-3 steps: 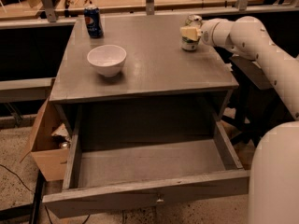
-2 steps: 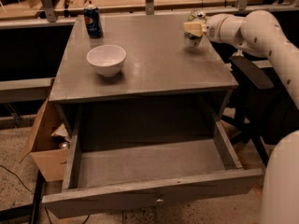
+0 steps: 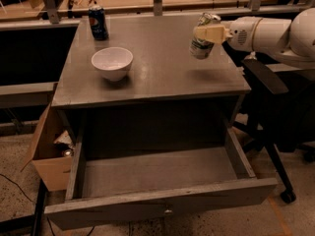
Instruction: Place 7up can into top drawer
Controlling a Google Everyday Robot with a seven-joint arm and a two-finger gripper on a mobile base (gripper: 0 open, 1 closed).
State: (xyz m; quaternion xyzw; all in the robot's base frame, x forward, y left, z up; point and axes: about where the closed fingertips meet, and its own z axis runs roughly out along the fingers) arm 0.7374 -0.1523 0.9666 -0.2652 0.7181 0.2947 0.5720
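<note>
The 7up can (image 3: 202, 47), pale green and white with a silver top, is held tilted in the air above the right part of the cabinet top (image 3: 162, 58). My gripper (image 3: 209, 33) reaches in from the right and is shut on the can near its upper half. The can's shadow lies on the cabinet top below it. The top drawer (image 3: 162, 168) is pulled fully open below the front edge of the cabinet, grey, wide and shallow, with a small metal knob (image 3: 169, 211) on its front panel. Nothing shows inside the drawer.
A white bowl (image 3: 112, 63) stands on the left part of the cabinet top. A dark blue Pepsi can (image 3: 98, 22) stands at the back left corner. A cardboard box (image 3: 47, 154) sits on the floor at the left. A black chair base (image 3: 268, 127) stands at the right.
My gripper has lifted the 7up can off the cabinet top. It now hangs tilted above the surface, a little nearer the front. The drawer, bowl and Pepsi can have not moved.
</note>
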